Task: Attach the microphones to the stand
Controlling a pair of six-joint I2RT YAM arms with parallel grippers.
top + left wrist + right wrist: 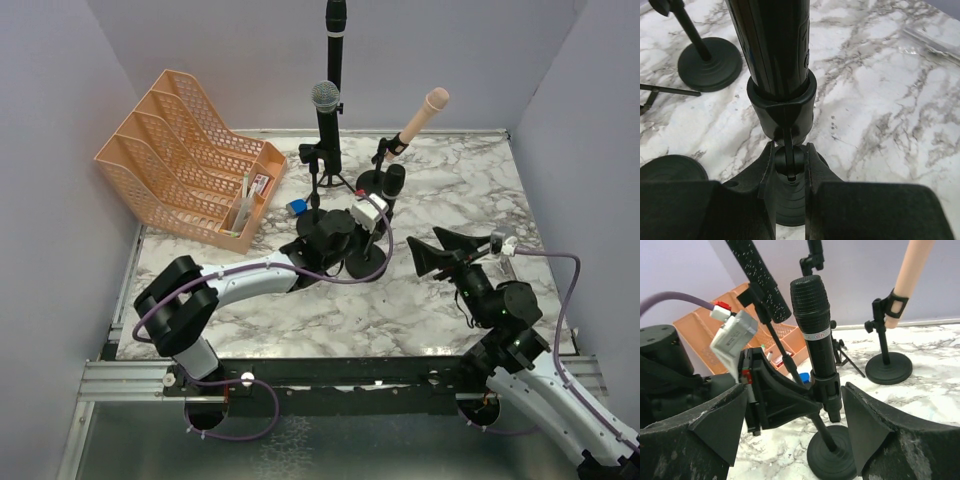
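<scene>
A black microphone (392, 185) sits in the clip of a short round-based stand (362, 262) at the table's middle. My left gripper (380, 222) is shut on that stand's pivot joint (788, 160), just under the clip (782, 107) that holds the microphone (775, 45). My right gripper (430, 245) is open and empty to the right of it; its wide jaws frame the same microphone (812, 325) and stand base (832, 455). The pink microphone (420, 118), the silver-mesh one (325, 110) and a tall black one (335, 40) sit in stands behind.
An orange file rack (190, 155) stands at the back left, with a small blue object (297, 207) near it. Other stand bases (710, 62) crowd the area left of my left gripper. A clear plastic piece (930, 42) lies to the right. Walls close three sides.
</scene>
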